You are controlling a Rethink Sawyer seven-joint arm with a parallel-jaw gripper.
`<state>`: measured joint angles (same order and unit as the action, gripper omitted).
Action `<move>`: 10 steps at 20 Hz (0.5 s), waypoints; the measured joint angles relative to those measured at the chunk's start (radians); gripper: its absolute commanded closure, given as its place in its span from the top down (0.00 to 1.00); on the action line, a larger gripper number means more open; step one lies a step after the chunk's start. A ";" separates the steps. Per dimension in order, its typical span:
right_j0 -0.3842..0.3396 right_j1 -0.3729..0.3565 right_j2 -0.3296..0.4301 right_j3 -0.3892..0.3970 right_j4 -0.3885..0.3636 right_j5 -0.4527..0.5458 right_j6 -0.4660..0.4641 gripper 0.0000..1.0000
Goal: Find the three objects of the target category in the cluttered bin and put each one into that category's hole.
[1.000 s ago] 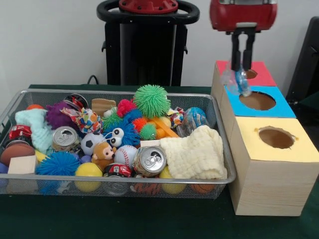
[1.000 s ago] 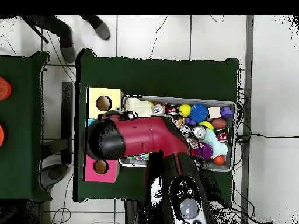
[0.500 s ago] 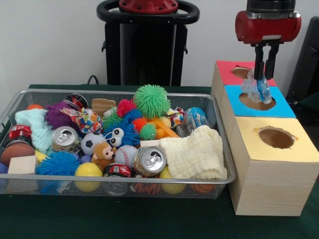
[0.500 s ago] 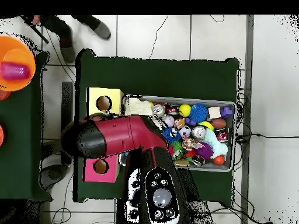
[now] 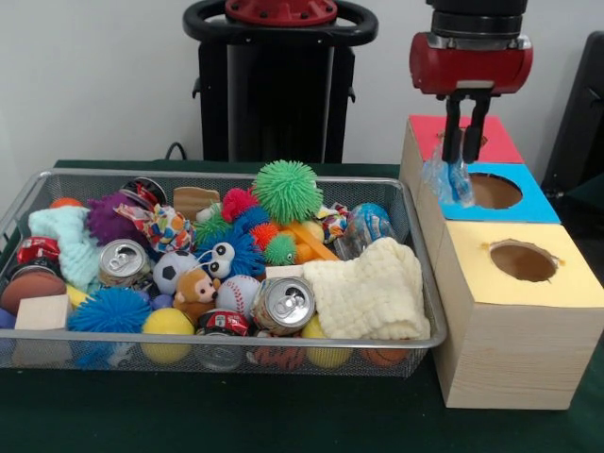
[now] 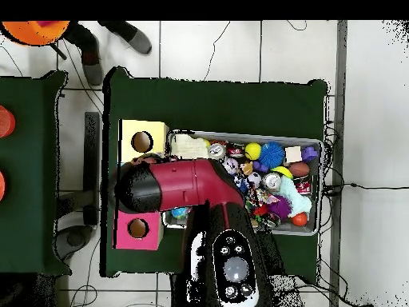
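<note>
Black two-fingered gripper (image 5: 461,162) clamped on a crumpled clear-and-blue plastic bottle (image 5: 445,179), which hangs from its tips. Directly below and just right: round hole of the blue-topped wooden box (image 5: 494,192). Wire-mesh bin (image 5: 415,274) of clutter lies down-left.

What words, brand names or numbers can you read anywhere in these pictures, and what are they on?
None can be read.
Red can at the wire bin's end: white marks, too blurred to read.
Can at the bin's near wall: red label with white marks, too blurred to read.
Crinkled clear wrapper in the tool: blue print, unreadable.
Colored boxes: no lettering visible.
</note>
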<state>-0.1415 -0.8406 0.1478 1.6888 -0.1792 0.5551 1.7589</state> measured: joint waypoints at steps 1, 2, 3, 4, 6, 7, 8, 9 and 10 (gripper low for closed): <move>-0.001 0.001 -0.005 0.000 0.000 -0.004 0.000 0.00; -0.002 0.003 -0.010 0.000 0.000 -0.008 0.000 0.00; -0.001 0.003 -0.017 0.000 -0.001 -0.013 0.000 0.00; -0.001 0.003 -0.022 0.000 -0.001 -0.017 0.000 0.00; 0.002 0.003 -0.041 0.000 -0.002 -0.027 0.000 0.00; 0.005 0.003 -0.050 0.000 -0.002 -0.031 0.000 0.00; 0.008 0.003 -0.059 0.000 -0.002 -0.035 0.000 0.00; 0.011 0.003 -0.067 0.000 -0.002 -0.038 0.000 0.00; 0.014 0.003 -0.072 0.000 -0.002 -0.039 0.000 0.00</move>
<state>-0.1273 -0.8376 0.0754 1.6888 -0.1813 0.5159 1.7589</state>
